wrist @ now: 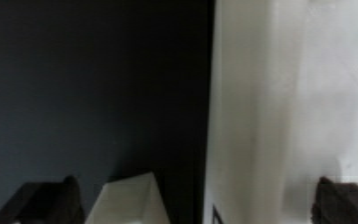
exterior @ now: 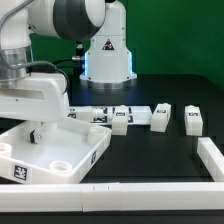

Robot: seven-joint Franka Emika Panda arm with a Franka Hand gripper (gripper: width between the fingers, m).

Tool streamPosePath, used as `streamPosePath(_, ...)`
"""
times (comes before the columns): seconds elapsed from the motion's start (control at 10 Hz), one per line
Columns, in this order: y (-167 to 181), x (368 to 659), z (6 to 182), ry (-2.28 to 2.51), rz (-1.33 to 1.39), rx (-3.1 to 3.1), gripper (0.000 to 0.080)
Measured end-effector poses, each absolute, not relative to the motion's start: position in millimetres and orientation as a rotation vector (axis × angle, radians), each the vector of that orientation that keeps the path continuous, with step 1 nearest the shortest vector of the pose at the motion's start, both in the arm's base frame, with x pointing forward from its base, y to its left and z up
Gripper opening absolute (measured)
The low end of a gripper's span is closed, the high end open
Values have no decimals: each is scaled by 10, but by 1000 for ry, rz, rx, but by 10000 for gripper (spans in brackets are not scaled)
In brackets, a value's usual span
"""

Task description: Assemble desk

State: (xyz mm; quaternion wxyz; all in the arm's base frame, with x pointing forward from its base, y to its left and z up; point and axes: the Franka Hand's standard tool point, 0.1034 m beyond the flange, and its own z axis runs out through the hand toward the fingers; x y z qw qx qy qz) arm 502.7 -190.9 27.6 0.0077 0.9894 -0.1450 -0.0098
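Over the tag-marked desk top (exterior: 52,172), the end effector (exterior: 38,136) apparently hangs spread wide.

One desk top (exterior: 70,166); four legs (exterior: 192,120) (one partly hidden).

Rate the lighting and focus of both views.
Exterior view: fairly sharp, evenly lit, the desk top bright against the black table, a blue glow on the robot base. Wrist view: out of focus close up, a white surface dim and greyish, dark fingertips blurred.
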Motion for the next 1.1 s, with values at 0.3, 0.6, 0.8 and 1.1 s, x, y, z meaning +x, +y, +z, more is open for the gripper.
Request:
streamPosePath(0.3, -1904, 5028, 275, -452, -31, 3093, 288)
streamPosePath(0.6, -1915, 5116, 355, -453, -67, 3111, 49)
streamPosePath(0.8, -1899, 5097, 409, -504, -169, 3138, 49)
streamPosePath(1.1, -1677, 5010, 520, -752, -344, 3126, 49)
